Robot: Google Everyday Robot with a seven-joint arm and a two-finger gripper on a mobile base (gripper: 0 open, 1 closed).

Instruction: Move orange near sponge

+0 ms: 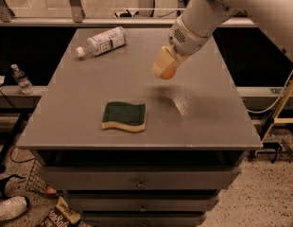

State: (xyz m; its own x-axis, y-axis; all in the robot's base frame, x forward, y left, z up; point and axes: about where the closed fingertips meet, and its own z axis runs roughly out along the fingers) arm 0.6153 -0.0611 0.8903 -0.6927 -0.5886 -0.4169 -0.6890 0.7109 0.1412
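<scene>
Holds the orange clamped in the narrowly closed gripper, raised off the table right of centre toward the far edge, and has the sponge lying flat toward the near-left corner from there, long side along the near edge.
</scene>
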